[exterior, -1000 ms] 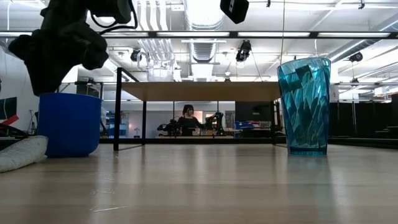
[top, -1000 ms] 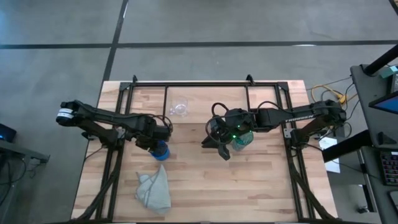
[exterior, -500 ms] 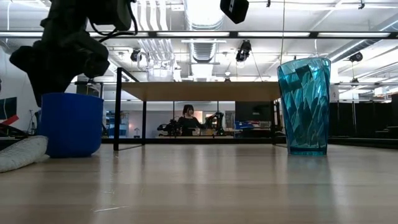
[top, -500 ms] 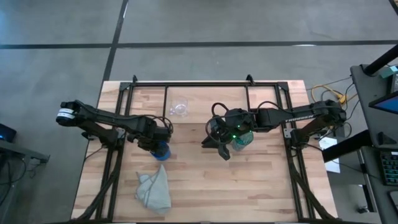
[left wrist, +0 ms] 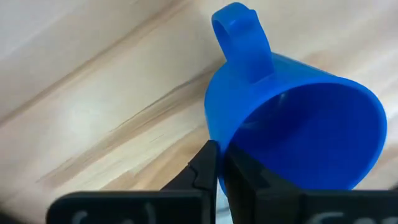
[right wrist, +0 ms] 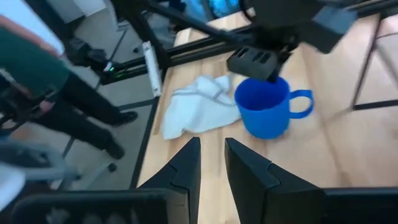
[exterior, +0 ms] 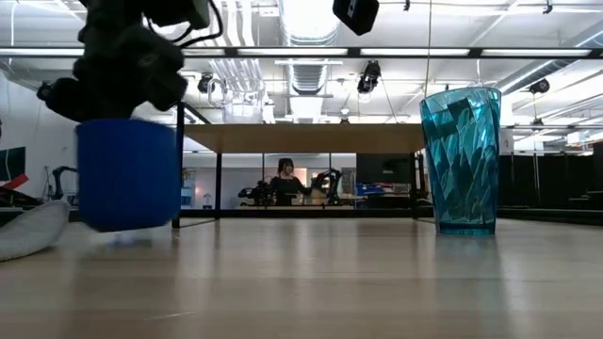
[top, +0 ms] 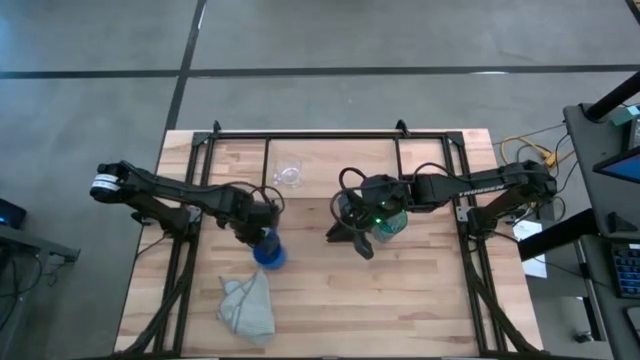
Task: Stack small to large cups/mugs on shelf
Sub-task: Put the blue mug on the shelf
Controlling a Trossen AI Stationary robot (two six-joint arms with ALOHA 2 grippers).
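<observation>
The bright blue handled mug [top: 268, 252] is left of the table's middle, held by my left gripper [top: 262, 232], which is shut on its rim. It also shows in the low view [exterior: 127, 174] and the left wrist view [left wrist: 292, 118]. The teal see-through cup [exterior: 462, 160] stands upright on its base, right of middle, under my right arm. My right gripper [top: 345, 238] is just left of it, a little open and empty. The small clear glass cup [top: 289, 175] stands inside the outline of the shelf [top: 330, 150], at the shelf's left end. My left gripper pinches the mug's rim [left wrist: 219, 149] on the side next to the handle [left wrist: 239, 31], with one finger inside the mug and one outside. The fingers come from above, pointing down. The mug hangs below them, and in the low view it looks just clear of the table.
A pale crumpled cloth [top: 248, 305] lies near the table's front edge, just in front of the mug. The shelf's black legs [exterior: 179, 169] and wooden top [exterior: 301, 138] stand at the far side. A person sits in the room behind.
My left gripper has moved a little to the right and has shut on the blue mug's rim. The mug has come off its earlier spot with the gripper and now shows nearer and slightly raised. My right arm has kept still.
</observation>
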